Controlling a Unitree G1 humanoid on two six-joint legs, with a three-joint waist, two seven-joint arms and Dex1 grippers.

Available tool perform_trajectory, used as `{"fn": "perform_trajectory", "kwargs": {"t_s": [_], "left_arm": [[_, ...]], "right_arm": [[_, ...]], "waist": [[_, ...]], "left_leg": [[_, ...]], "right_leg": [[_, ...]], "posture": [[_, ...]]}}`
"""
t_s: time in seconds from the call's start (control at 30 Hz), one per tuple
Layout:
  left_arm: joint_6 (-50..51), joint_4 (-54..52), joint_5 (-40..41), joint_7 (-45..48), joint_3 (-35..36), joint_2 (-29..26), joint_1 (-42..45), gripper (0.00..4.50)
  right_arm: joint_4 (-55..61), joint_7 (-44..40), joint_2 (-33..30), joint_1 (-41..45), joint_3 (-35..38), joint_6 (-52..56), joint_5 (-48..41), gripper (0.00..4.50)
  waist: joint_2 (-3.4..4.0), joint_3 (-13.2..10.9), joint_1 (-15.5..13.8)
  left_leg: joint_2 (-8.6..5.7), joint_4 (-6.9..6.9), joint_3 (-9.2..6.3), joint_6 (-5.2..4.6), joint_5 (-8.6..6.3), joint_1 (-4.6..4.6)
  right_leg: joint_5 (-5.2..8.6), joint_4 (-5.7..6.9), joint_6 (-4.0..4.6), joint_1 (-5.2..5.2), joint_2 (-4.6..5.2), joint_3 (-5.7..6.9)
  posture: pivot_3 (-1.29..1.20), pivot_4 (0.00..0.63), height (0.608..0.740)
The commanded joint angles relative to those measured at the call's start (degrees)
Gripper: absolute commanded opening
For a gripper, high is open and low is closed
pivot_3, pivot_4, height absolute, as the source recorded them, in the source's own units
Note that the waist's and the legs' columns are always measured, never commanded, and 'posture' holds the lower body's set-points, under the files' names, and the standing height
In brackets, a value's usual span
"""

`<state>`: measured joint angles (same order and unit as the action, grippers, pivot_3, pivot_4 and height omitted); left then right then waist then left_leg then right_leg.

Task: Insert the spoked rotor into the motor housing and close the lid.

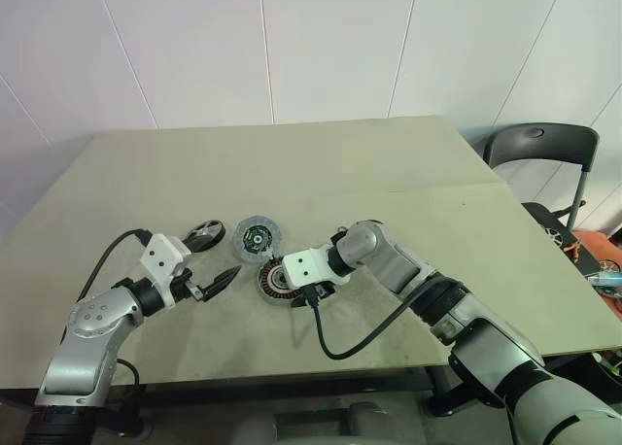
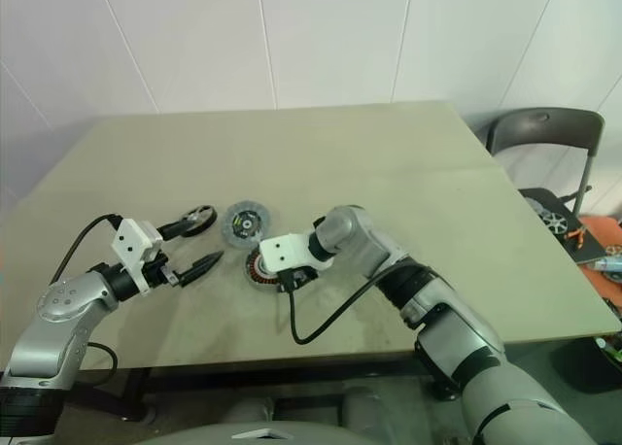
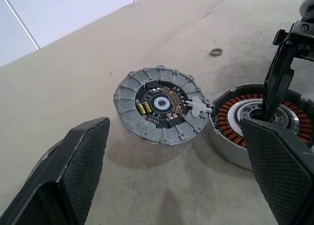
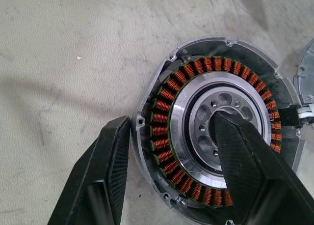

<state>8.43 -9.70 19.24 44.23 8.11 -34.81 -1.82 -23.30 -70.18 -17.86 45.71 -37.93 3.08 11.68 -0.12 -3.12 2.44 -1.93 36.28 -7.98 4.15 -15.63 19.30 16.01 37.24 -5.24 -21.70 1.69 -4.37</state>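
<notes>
The spoked rotor (image 1: 204, 236), a dark-rimmed disc with silver spokes, lies left of centre on the table, beyond my left gripper. Right of it lies the lid (image 3: 159, 103), a light-grey disc with a black circuit centre. A short white lead ties the lid to the motor housing (image 4: 162, 82), a grey casing ringed with copper windings. My right gripper (image 4: 171, 119) points down over the housing. One finger stands in the hub hole, the other against the outside of the rim, with the housing wall gripped between them. My left gripper (image 3: 174, 126) hovers open and empty, aimed at the lid.
A small metal ring (image 3: 216, 51) lies on the table beyond the lid. A black chair (image 1: 539, 149) stands off the table's right side. Black cables trail from both wrists toward the near table edge (image 1: 292, 372).
</notes>
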Motion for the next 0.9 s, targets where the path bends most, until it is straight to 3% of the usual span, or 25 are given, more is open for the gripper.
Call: {"fn": "perform_trajectory", "kwargs": {"t_s": [0.03,0.53,0.87,0.9], "left_arm": [[-0.7,-1.3,-0.1,-0.3,0.7,-0.1,1.3,4.50],[-0.9,-0.6,-0.3,-0.3,0.2,0.0,1.3,4.50],[-1.0,-0.8,-0.3,-0.2,0.2,0.0,1.1,4.50],[-0.8,-1.0,-0.3,-0.3,0.2,-0.1,1.2,4.50]], "right_arm": [[-0.4,0.7,-1.1,0.3,1.2,0.9,1.5,2.28],[6.5,-6.1,-8.4,0.4,3.7,3.1,-1.3,2.28],[7.6,-5.9,-7.6,-1.3,3.8,4.9,-1.8,2.28],[7.5,-6.0,-7.6,-1.4,3.9,5.0,-1.9,2.50]], "waist": [[0.00,0.0,0.0],[0.00,0.0,-0.6],[0.00,0.0,-0.2],[0.00,0.0,-0.2]], "left_leg": [[0.00,0.00,0.00,0.00,0.00,0.00],[-0.06,-0.16,0.00,0.00,0.00,0.20],[-0.03,-0.18,0.01,0.00,0.00,0.19],[-0.03,-0.18,0.01,0.00,0.00,0.19]], "right_leg": [[0.00,0.00,0.00,0.00,0.00,0.00],[-0.13,-0.19,-0.06,-0.18,0.11,0.00],[-0.06,-0.16,-0.14,-0.22,0.07,0.00],[-0.06,-0.16,-0.13,-0.22,0.07,0.00]], "posture": [[0.00,0.000,0.740],[0.00,0.000,0.740],[0.00,0.000,0.740],[0.00,0.000,0.740]]}}
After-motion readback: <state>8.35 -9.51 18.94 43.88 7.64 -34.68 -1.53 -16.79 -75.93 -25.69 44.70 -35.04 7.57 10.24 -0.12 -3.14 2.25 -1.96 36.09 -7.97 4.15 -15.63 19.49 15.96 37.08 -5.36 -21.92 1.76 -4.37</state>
